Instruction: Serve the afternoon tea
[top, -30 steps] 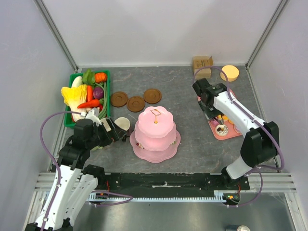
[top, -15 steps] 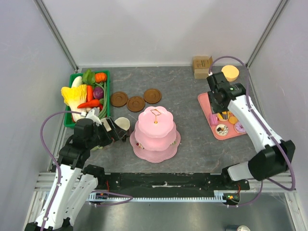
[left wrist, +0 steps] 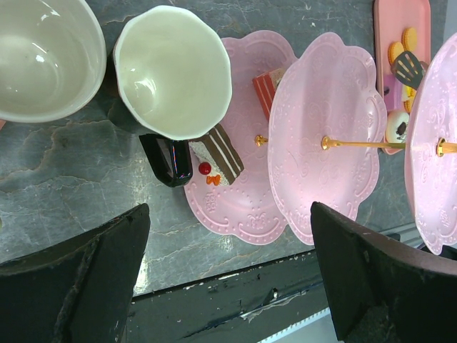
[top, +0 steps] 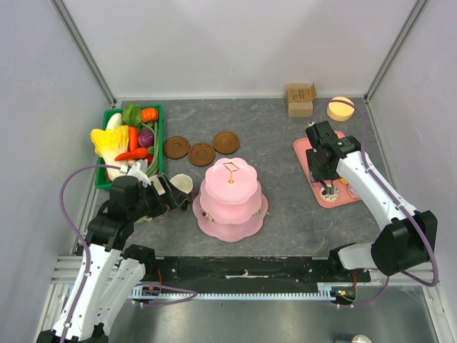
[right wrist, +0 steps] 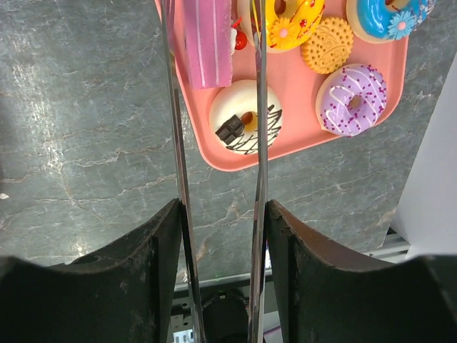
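Note:
The pink tiered stand (top: 230, 189) stands mid-table, with two cake slices (left wrist: 218, 153) on its bottom tier (left wrist: 235, 207). My left gripper (top: 170, 194) is open and empty beside the mugs. In the left wrist view (left wrist: 228, 229) a dark mug (left wrist: 171, 71) and another mug (left wrist: 43, 57) lie beyond the gripper. Three brown saucers (top: 201, 153) lie behind the stand. My right gripper (top: 327, 171) is shut on metal tongs (right wrist: 175, 143). The tongs' arms straddle a white chocolate-topped donut (right wrist: 239, 127) on the pink tray (right wrist: 285, 136). A purple donut (right wrist: 350, 100), an orange biscuit (right wrist: 327, 44) and a pink cake slice (right wrist: 207, 43) lie there too.
A green crate of toy vegetables (top: 128, 139) stands at the far left. Cardboard boxes (top: 300, 98) and a yellow disc (top: 340, 108) sit at the back right. Walls close in on three sides. A black rail (left wrist: 235, 286) runs along the near edge.
My right arm swung back toward the yellow disc, then came forward again; the tongs now hang over the tray's near end. The left arm has not moved.

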